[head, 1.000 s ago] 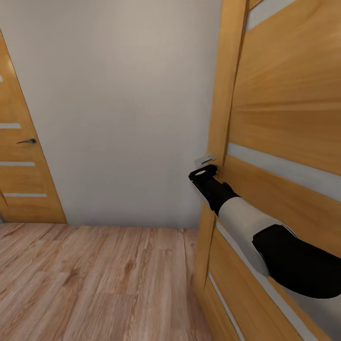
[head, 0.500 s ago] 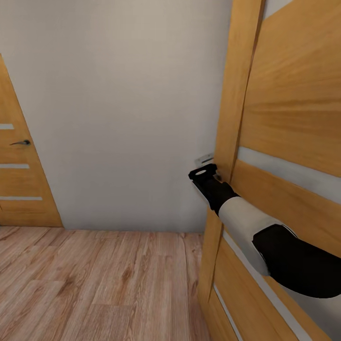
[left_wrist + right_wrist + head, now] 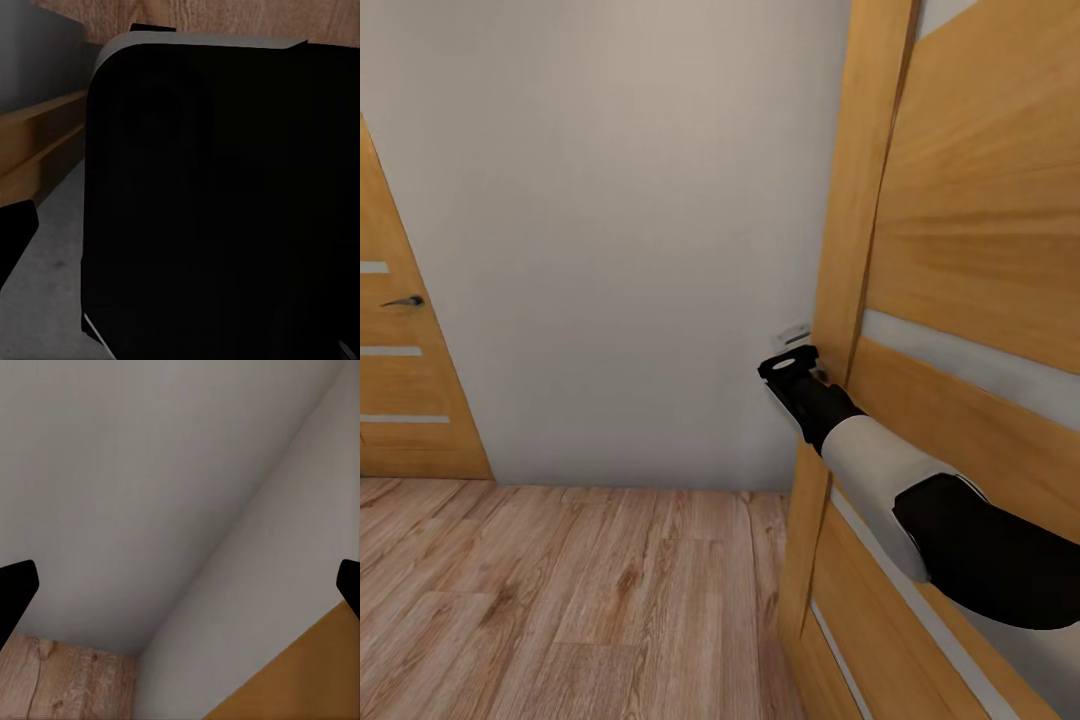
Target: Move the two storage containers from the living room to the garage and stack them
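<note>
Beside the wooden door (image 3: 970, 250), right gripper (image 3: 792, 362) reaches forward, seemingly spread, empty.

An orange-wood door (image 3: 980, 300) stands ajar beside a white wall (image 3: 620, 220) and plank flooring (image 3: 560, 600).

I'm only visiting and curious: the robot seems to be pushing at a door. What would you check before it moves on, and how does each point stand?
1. Right gripper at the near door's edge: ok.
2. Right fingers spread wide with nothing between them: ok.
3. Door open far enough to pass: cannot tell.
4. Wood floor ahead free of obstacles: ok.
5. Left gripper's state, its fingers barely showing beside a dark body: cannot tell.
6. Storage bins carried along: cannot tell.
</note>
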Motion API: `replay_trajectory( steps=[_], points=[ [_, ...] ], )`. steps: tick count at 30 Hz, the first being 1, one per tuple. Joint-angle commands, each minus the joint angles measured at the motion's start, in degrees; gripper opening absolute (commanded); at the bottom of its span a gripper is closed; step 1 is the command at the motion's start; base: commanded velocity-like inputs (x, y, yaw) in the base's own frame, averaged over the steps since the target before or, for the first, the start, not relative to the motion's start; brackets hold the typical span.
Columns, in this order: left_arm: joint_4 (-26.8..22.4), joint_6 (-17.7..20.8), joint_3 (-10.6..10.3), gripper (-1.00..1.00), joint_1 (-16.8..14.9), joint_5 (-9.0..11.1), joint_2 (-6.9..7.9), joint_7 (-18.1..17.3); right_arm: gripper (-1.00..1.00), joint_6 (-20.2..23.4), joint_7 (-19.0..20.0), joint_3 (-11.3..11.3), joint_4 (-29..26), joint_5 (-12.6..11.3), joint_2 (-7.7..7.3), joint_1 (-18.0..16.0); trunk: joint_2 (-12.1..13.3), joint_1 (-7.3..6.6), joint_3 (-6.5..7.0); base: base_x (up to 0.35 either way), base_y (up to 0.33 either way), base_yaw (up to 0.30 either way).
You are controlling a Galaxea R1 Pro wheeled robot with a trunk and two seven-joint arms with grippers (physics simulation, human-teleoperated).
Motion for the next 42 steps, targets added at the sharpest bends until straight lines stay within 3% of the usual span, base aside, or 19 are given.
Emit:
replay_trajectory(
  steps=[1, 7, 10, 16, 23, 33, 42],
  points=[
    [-0.05, -0.10, -0.01, 1.00, 0.01, 0.58, -0.01, 0.03, 1.00, 0.56, -0.25, 0.16, 0.01, 0.26, -0.02, -0.04, -0.03, 0.00, -0.06, 0.000, 0.000, 0.000],
    [-0.05, -0.10, 0.01, 1.00, 0.01, 0.58, -0.01, 0.06, 1.00, 0.55, -0.34, 0.16, 0.10, 0.30, -0.17, -0.04, -0.03, 0.00, -0.06, 0.000, 0.000, 0.000],
    [-0.05, -0.10, 0.01, 1.00, 0.01, 0.58, -0.01, 0.06, 1.00, 0.47, -0.67, 0.18, 0.13, 0.32, -1.11, -0.04, -0.03, 0.00, -0.06, 0.000, 0.000, 0.000],
    [-0.05, -0.10, 0.02, 1.00, 0.01, 0.58, -0.01, 0.06, 1.00, -0.53, -1.18, 0.15, 0.23, 0.28, -3.93, -0.04, -0.03, 0.00, -0.06, 0.000, 0.000, 0.000],
    [-0.05, -0.10, -0.02, 1.00, 0.01, 0.58, -0.01, 0.06, 1.00, -1.04, -1.24, 0.07, 1.55, 0.17, -8.43, -0.05, -0.03, 0.00, -0.06, 0.000, 0.000, 0.000],
    [-0.05, -0.10, -0.06, 1.00, 0.01, 0.58, 0.03, 0.06, 1.00, -1.07, -1.24, 0.07, 1.73, 0.16, -10.39, -0.04, -0.03, 0.00, -0.06, 0.000, 0.000, 0.000],
    [-0.05, -0.10, -0.06, 1.00, 0.01, 0.58, 0.02, 0.06, 1.00, -1.07, -1.24, 0.07, 1.74, 0.08, -14.34, -0.04, -0.03, 0.00, -0.06, 0.000, 0.000, 0.000]
  ],
)
